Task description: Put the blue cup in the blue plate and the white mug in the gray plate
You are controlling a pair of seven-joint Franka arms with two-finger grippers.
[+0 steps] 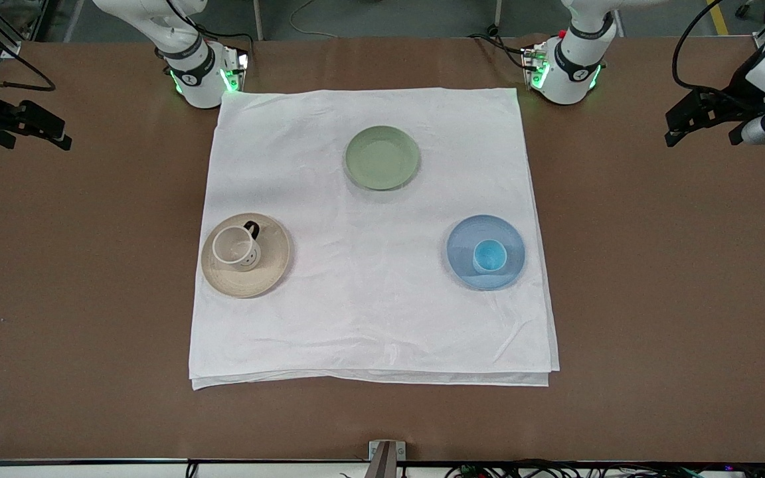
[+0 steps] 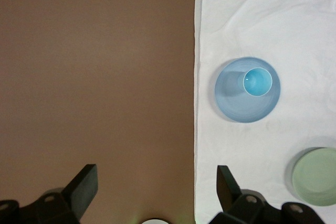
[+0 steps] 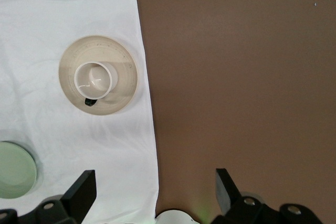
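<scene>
1. A brown table (image 1: 655,265) carries a square white cloth (image 1: 369,318), doubled along the edge nearest the front camera.
2. The left arm waits at its own end of the table. Its gripper, the left gripper (image 1: 701,123), hangs over bare brown table just off the cloth's edge, and its black fingers (image 2: 84,187) stand wide apart, holding nothing.
3. The right arm waits at the right arm's end of the table. The right gripper (image 1: 30,126) hangs over bare table clear of the cloth, and its fingers (image 3: 81,192) are likewise spread wide and empty.
4. The round beige plate with faint concentric ridges, the gray plate (image 1: 269,272), lies flat on the cloth toward the right arm's end.
5. The round, shallow, matte pale-blue plate, the blue plate (image 1: 465,236), lies flat on the cloth toward the left arm's end.
6. A round pale-green plate (image 1: 382,157) lies flat on the cloth, farther from the front camera than the other two plates and between them.
7. The off-white mug with a black loop handle, the white mug (image 1: 236,247), stands upright on the gray plate, mouth up, long axis vertical. Its handle points toward the robots' bases, and small dark marks show on its camera-facing side.
8. The small light-blue handleless tapered cup, the blue cup (image 1: 489,256), stands upright on the blue plate, mouth up, long axis vertical, slightly off the plate's centre toward the front camera.
</scene>
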